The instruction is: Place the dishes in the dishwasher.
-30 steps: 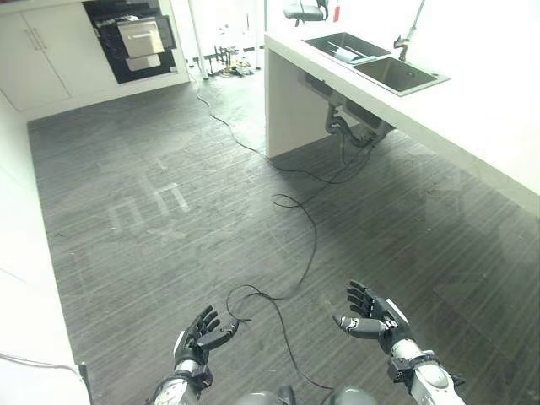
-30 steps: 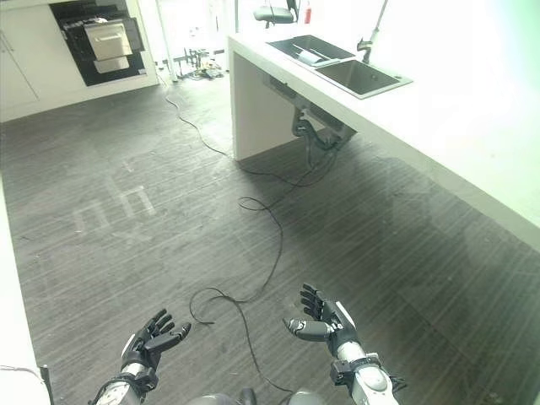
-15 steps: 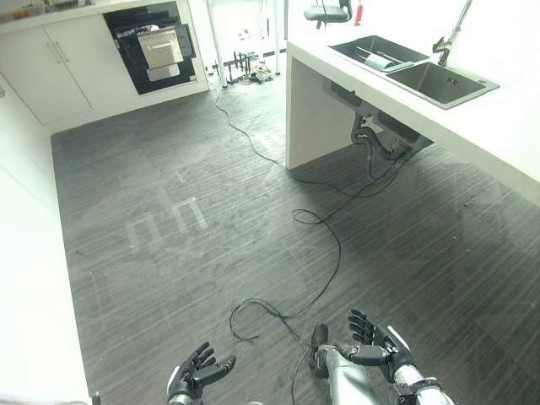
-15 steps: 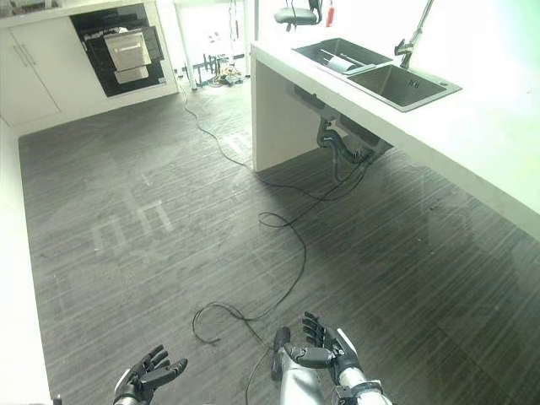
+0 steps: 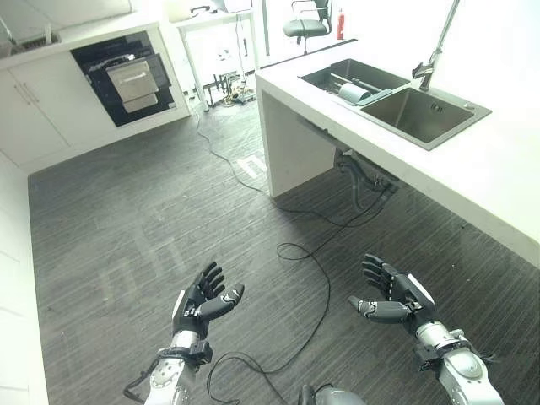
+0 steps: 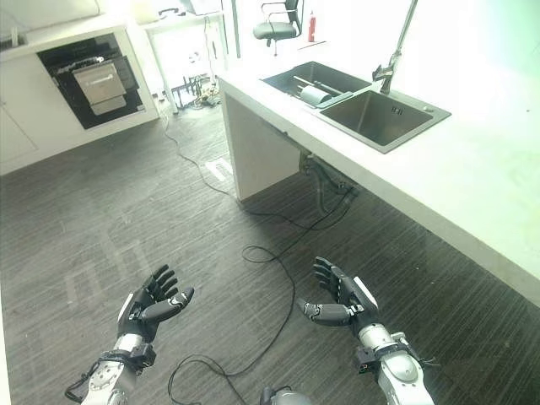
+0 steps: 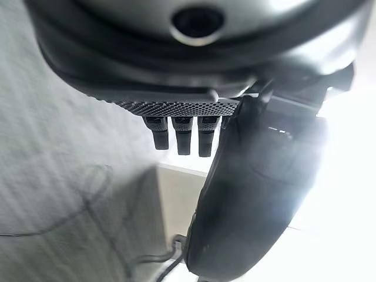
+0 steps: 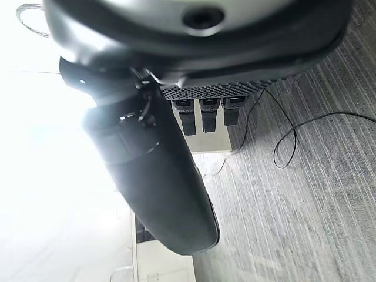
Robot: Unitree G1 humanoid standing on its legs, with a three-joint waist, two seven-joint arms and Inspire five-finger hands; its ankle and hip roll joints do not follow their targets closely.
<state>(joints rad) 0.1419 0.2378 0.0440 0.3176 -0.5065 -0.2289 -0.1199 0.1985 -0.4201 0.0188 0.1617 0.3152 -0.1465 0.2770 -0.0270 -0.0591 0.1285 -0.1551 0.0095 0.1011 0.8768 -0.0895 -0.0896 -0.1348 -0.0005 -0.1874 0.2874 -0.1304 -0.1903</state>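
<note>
My left hand (image 5: 202,297) hangs open over the dark floor at the lower left, fingers spread, holding nothing. My right hand (image 5: 395,299) is open at the lower right, also holding nothing. A double sink (image 5: 422,128) is set in the white counter (image 5: 498,186) on the right; a pale cylindrical dish (image 5: 353,91) lies in its far basin. The dishwasher (image 5: 126,80) stands open at the far left, in the white cabinets, with a grey drawer front showing. Each wrist view shows straight fingers (image 7: 183,134) and the thumb (image 8: 158,182) of its own hand with nothing between them.
A tall tap (image 5: 434,51) rises behind the sink. Pipes (image 5: 363,173) hang under the counter. An office chair (image 5: 305,24) stands at the far end of the room. White cabinets (image 5: 13,278) run along the left edge. Wide dark floor (image 5: 152,194) lies between me and the dishwasher.
The camera has shifted, so the whole scene sits differently. Both hands now show higher in the picture than half a second ago, still open.
</note>
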